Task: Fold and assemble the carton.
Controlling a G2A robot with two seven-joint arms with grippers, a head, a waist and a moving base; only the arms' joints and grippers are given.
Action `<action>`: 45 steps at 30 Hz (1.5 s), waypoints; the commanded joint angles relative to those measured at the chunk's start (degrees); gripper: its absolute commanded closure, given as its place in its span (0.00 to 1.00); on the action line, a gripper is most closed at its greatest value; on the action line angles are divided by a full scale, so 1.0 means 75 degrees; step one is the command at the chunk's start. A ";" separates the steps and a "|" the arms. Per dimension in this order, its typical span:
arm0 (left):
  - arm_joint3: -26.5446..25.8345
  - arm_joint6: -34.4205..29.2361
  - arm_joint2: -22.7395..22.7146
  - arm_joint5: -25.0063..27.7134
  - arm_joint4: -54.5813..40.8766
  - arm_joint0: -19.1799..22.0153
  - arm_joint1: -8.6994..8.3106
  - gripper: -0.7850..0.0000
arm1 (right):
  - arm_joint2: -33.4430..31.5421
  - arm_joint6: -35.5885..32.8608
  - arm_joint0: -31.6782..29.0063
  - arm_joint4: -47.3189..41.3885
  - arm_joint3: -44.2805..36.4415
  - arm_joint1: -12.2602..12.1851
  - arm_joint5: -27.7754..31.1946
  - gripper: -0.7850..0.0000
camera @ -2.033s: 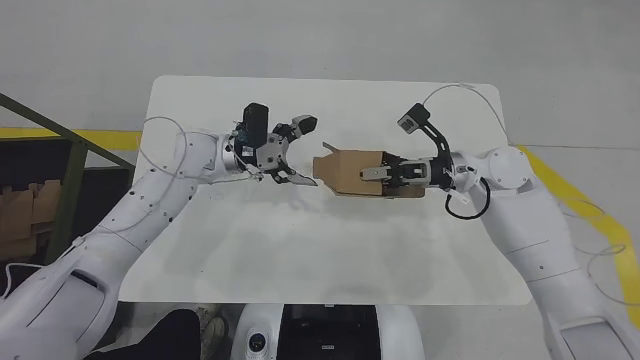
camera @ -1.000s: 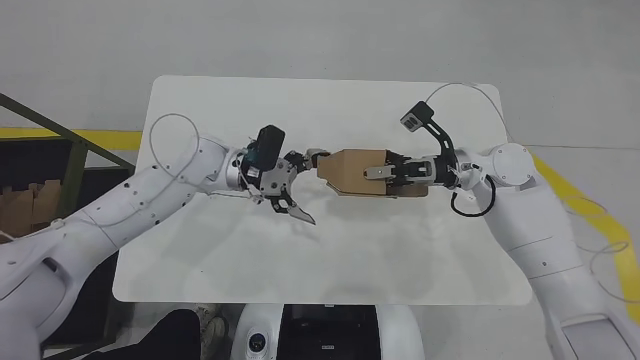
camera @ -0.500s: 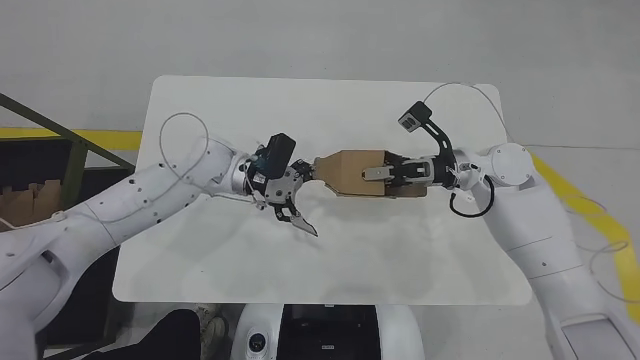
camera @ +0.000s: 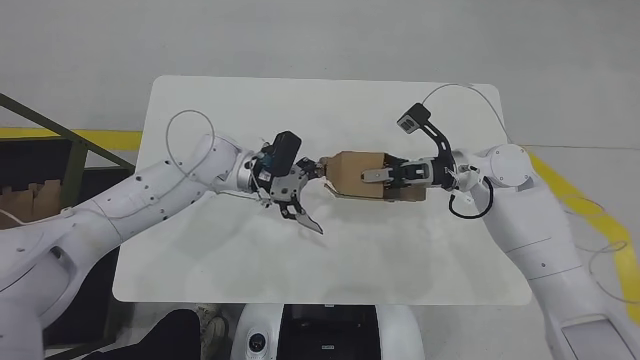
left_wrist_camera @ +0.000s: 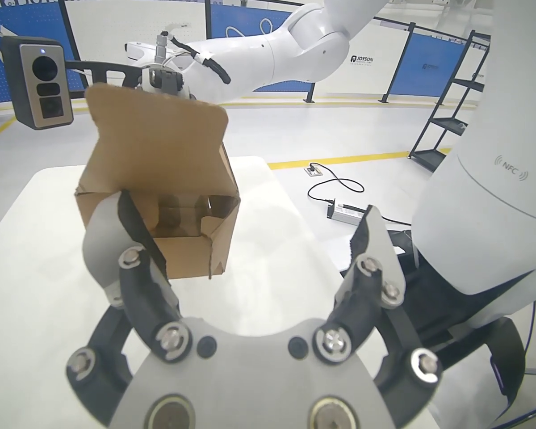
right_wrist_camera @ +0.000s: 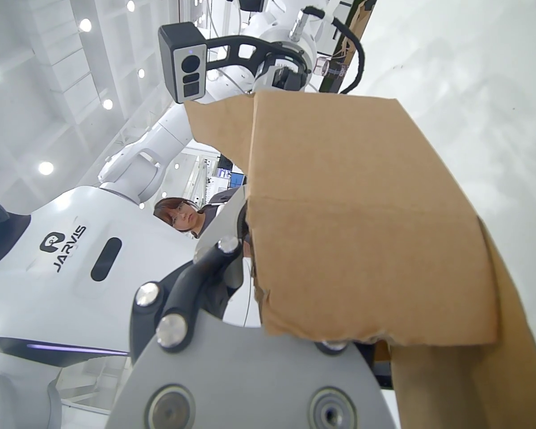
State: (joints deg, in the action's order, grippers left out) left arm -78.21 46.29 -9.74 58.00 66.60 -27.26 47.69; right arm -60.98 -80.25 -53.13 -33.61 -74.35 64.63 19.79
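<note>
**Desk:** Where is the carton?

**Photographer:** The carton (camera: pixel 355 172) is held in the air on its side above the middle of the white table (camera: pixel 250 110), a shade toward 3 o'clock, with its open mouth facing 9 o'clock. The right gripper (camera: pixel 380 173) reaches in from 3 o'clock and is clamped on the upper wall.

**Desk:** And the other pincer?

**Photographer:** The left gripper (left_wrist_camera: pixel 241 234) sits at the carton's 9 o'clock, spread wide and holding nothing. One finger (left_wrist_camera: pixel 107 225) is right at the mouth's edge; whether it touches, I cannot tell.

**Desk:** What does the fold need?

**Photographer:** Probably a steady right-hand clamp while the left pushes along the creases rather than the corners, so the board neither slides nor crumples.

**Desk:** Anything in the way?

**Photographer:** The tall flap (left_wrist_camera: pixel 156 136) stands up over the mouth and likely has to go down last. A power brick (left_wrist_camera: pixel 346 214) and a shelf rack (left_wrist_camera: pixel 455 127) are on the floor, well apart from the work.
</note>
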 commanded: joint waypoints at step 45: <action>0.1299 -0.3290 0.0000 0.0000 -0.5974 -0.0307 -0.0033 0.00 | -0.0489 0.0073 -0.0343 -0.0196 -0.0182 -0.0129 0.0639 1.00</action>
State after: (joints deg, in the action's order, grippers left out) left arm -68.48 20.01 -9.74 58.00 19.15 -29.57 47.45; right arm -64.64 -79.74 -55.70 -35.07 -75.69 63.67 24.56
